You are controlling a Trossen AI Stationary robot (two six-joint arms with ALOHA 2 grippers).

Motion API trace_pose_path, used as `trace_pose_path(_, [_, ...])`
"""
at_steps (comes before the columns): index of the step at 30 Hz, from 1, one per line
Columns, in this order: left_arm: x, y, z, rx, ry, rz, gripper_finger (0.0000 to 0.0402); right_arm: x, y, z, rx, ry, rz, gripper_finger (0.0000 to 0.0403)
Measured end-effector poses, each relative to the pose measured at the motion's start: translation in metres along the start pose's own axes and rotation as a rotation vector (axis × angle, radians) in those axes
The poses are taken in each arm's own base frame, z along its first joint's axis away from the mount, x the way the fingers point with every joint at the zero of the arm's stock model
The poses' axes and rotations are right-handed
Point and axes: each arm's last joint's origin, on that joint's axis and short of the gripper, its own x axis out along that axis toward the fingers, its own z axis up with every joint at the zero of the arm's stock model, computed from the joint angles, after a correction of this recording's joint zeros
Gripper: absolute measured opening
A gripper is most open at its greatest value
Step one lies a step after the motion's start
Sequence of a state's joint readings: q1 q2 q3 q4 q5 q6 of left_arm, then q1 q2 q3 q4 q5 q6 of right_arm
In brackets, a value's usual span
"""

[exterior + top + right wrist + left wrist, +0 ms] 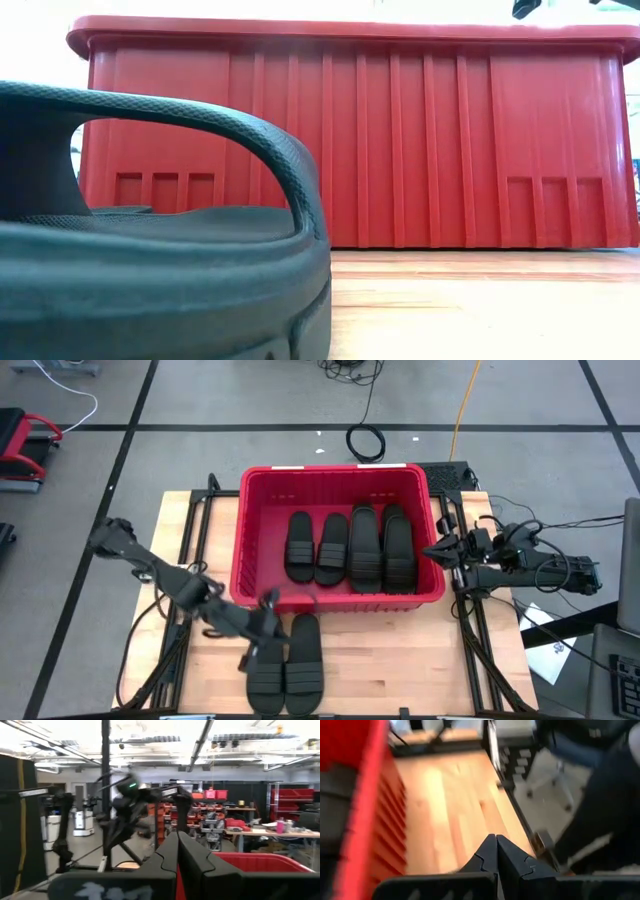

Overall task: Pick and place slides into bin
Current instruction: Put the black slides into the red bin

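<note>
The red bin (258, 530) stands at the table's middle, toward its far edge, with several black slides (365, 547) lying side by side on its floor. Two more slides (287, 665) lie side by side on the table in front of the bin. One of them fills the left foreground of the low view (150, 250), with the bin's wall (420, 140) behind it. My left gripper (272, 622) is shut and empty, above the far ends of these two slides, just in front of the bin's near wall. My right gripper (432, 550) is shut and empty beside the bin's right rim.
Bare wooden table (400, 660) lies to the right of the two slides, in front of the bin. The table's black frame rails (470, 630) run along its left and right sides. Cables (365, 440) lie on the floor beyond the table's far edge.
</note>
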State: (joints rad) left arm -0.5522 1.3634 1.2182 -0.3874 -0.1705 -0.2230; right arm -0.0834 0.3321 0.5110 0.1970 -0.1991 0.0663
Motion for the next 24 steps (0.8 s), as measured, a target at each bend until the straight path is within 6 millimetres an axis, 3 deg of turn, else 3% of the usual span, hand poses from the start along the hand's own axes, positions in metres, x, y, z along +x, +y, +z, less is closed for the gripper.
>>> trace_pose_path(7, [0.039,-0.02,-0.031,-0.043,0.207,-0.032,0.0001,0.0,-0.001,0.001,0.025,-0.01,-0.02,0.0])
trace_pose_path(15, [0.076,-0.018,-0.049,-0.212,0.303,-0.023,0.001,0.0,0.0,0.001,0.116,-0.008,-0.006,0.0])
trace_pose_path(19, [0.092,-0.012,-0.053,-0.237,0.317,-0.049,0.0052,0.0,0.003,0.0,0.13,0.006,0.101,0.0])
trace_pose_path(24, [0.104,0.002,-0.056,-0.294,0.347,-0.079,0.0138,-0.001,0.006,0.0,0.166,0.026,0.218,0.0])
